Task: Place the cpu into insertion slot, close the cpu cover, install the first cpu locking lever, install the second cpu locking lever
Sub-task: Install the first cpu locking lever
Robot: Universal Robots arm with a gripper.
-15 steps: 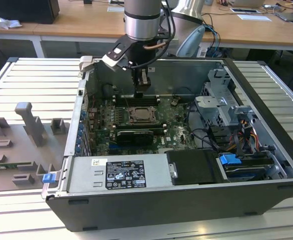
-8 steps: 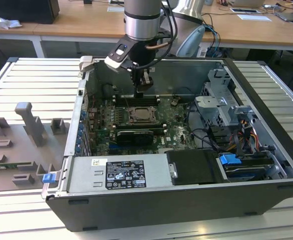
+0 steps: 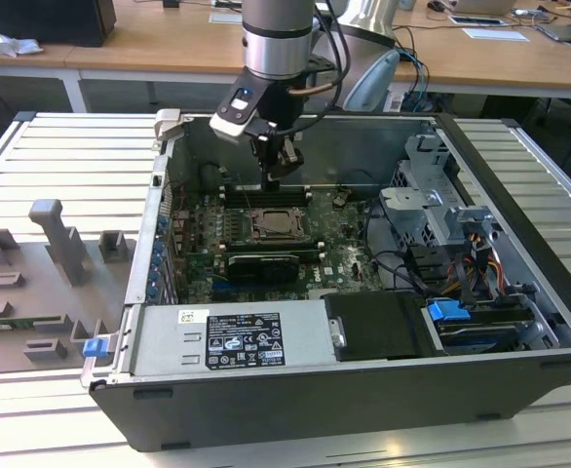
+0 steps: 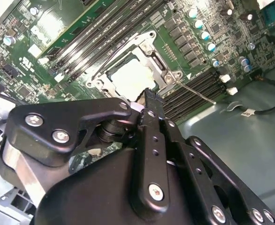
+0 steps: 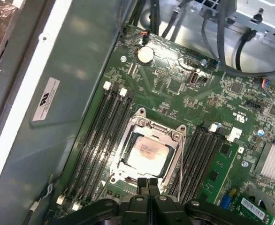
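Pale silvery square cpu (image 5: 147,151) seated mid-frame in silver-rimmed insertion slot (image 5: 114,176), pinned by dull-silver cpu cover (image 5: 174,157). Black end effector (image 5: 149,183) lower centre, pinched closed, empty, likely for pushing.

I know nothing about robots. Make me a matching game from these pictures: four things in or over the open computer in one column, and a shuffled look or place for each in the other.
Things:
1. chip
2. metal frame
3. coin battery
4. claw

Descriptions:
A. black, shut tight
B. round and silvery, on the green board
C. pale square, lying flat in the middle of the frame
D. dull silver, closed down around the chip's edges

Pairs: 1-C, 2-D, 3-B, 4-A
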